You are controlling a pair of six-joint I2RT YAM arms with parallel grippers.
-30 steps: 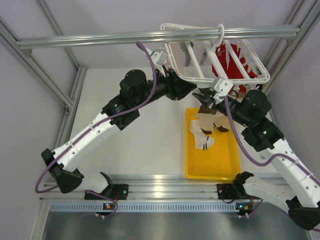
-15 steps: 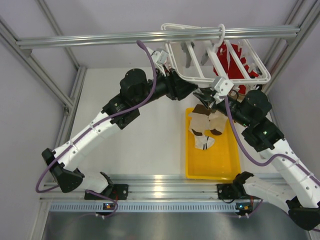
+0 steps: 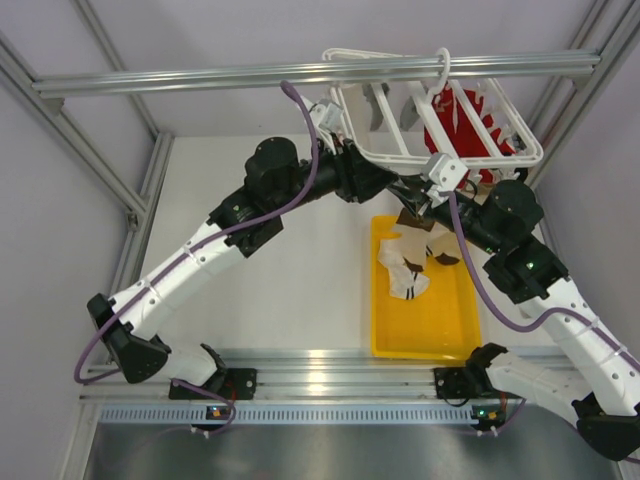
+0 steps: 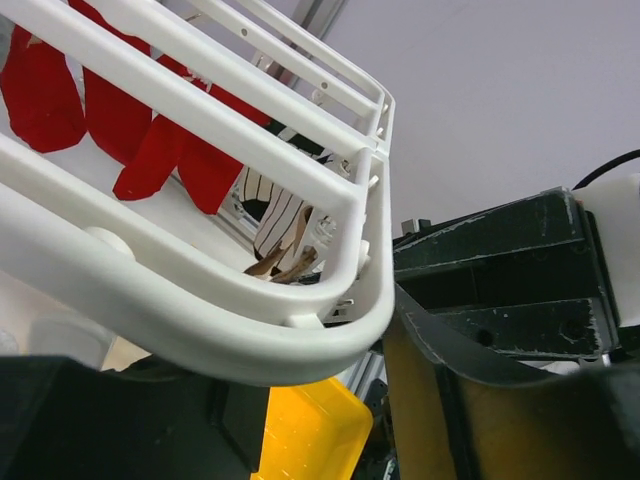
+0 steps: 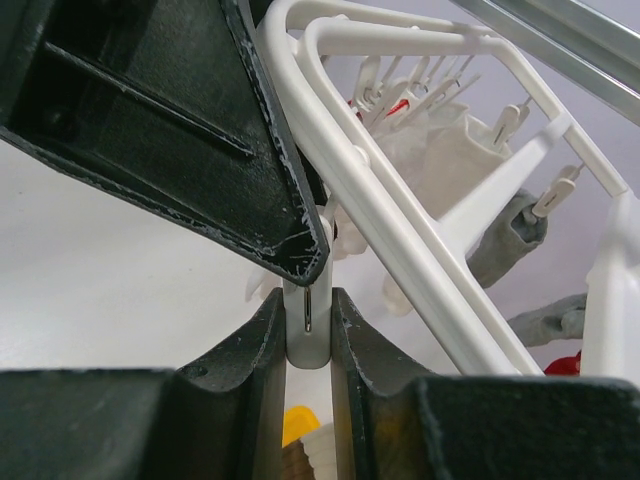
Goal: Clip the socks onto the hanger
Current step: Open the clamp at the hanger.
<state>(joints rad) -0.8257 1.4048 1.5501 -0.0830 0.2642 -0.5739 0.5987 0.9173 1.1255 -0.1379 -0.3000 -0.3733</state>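
Your right tool [image 5: 308, 305] is clenched on a white clip [image 5: 305, 350] of the hanger [image 4: 200, 300], fingers pinching its two sides. At your left tool [image 3: 395, 187], the hanger's near corner rail lies between the fingers; whether it grips or only brackets the rail, you cannot tell. One sock [image 3: 413, 240] dangles just below the right tool, over the yellow tray [image 3: 425, 330]; whether its cuff sits in the clip's mouth is hidden. A second sock [image 3: 402, 282] lies crumpled in the tray. Judgement: the socks look light, limp and not fragile. Expect drooping and folding, so take them at the cuff edge. The hanger hangs by its hook and will likely swing; steady the rail before you load a clip.
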